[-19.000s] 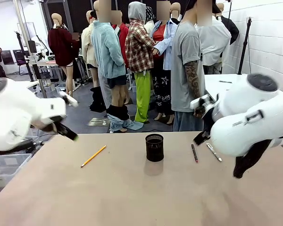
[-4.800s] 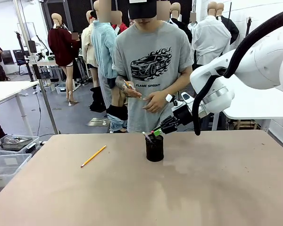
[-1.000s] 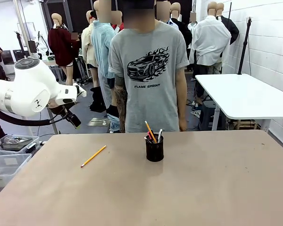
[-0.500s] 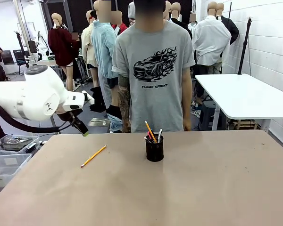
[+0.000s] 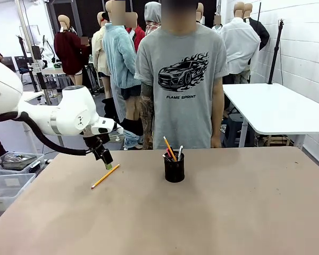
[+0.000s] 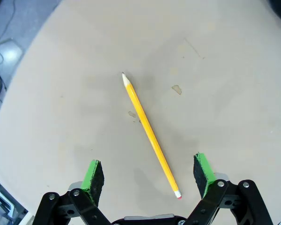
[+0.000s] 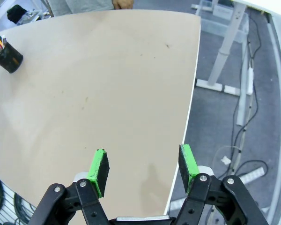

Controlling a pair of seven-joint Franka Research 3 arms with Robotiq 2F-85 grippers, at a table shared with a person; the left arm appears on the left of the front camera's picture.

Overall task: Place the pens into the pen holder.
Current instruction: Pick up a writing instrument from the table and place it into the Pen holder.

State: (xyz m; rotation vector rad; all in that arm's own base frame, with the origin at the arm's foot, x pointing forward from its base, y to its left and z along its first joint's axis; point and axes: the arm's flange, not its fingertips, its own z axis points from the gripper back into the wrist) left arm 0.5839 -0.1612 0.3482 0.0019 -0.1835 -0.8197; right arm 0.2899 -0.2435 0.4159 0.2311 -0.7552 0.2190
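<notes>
A yellow pencil lies on the brown table left of the pen holder, a black mesh cup with several pens standing in it. My left gripper hangs just above the pencil's far end, fingers pointing down. In the left wrist view the pencil lies slanted between the wide-open green pads, its eraser end near the right pad, and the left gripper holds nothing. My right gripper is open and empty over the table's edge, far from the pen holder.
A person in a grey T-shirt stands at the far side of the table, just behind the holder. A white table stands at the back right. Bins sit beside the table's left edge. Floor and cables lie below the right gripper.
My left arm has swung right and down from the back left, bringing its gripper over the pencil. The person has shifted slightly right. The pencil and holder have not moved.
</notes>
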